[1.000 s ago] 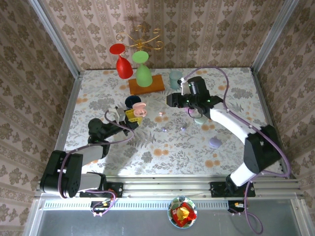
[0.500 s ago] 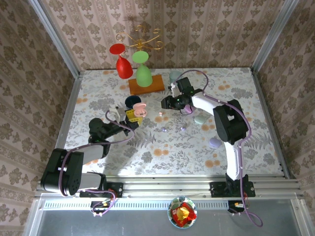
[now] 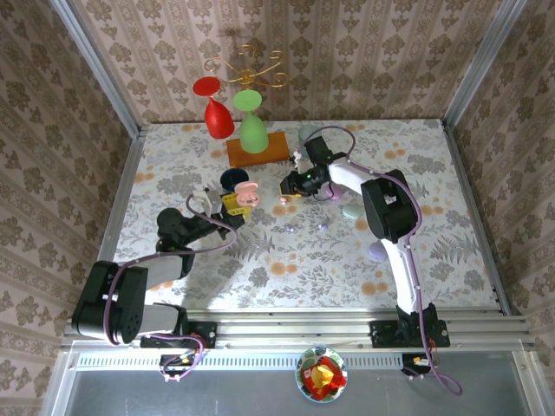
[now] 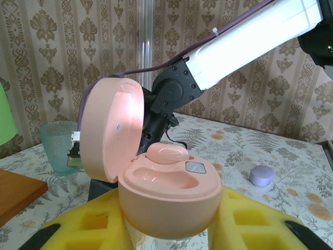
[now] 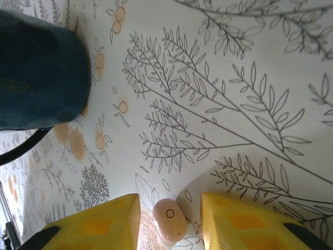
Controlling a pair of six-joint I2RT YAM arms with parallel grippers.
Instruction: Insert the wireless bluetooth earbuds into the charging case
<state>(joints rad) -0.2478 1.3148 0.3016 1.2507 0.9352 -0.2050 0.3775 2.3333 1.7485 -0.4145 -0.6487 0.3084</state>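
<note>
My left gripper (image 4: 169, 229) is shut on the open pink charging case (image 4: 169, 195), its yellow fingers (image 4: 78, 229) pressed on both sides. The lid stands up at the left. One pink earbud (image 4: 166, 152) sits in the case's far well; the near well is empty. In the top view the case (image 3: 245, 192) sits left of centre. My right gripper (image 5: 169, 200) is down at the table with its jaws apart around a second pink earbud (image 5: 169, 220). That earbud lies about midway between the two fingers, with a small gap on each side. In the top view the right gripper (image 3: 287, 191) hangs over that earbud (image 3: 283, 201).
Two small lilac earbuds (image 3: 289, 229) (image 3: 323, 226) lie mid-table. A mint case (image 3: 352, 211) and a lilac case (image 3: 378, 252) sit right. A dark blue cup (image 5: 39, 78) is near the left gripper in the top view. A teal cup (image 3: 309, 137) and a wooden stand (image 3: 257, 151) with red and green glasses stand behind.
My right arm has swung left and come down over the pink earbud on the table, and its jaws have narrowed. The left gripper and case have not moved.
</note>
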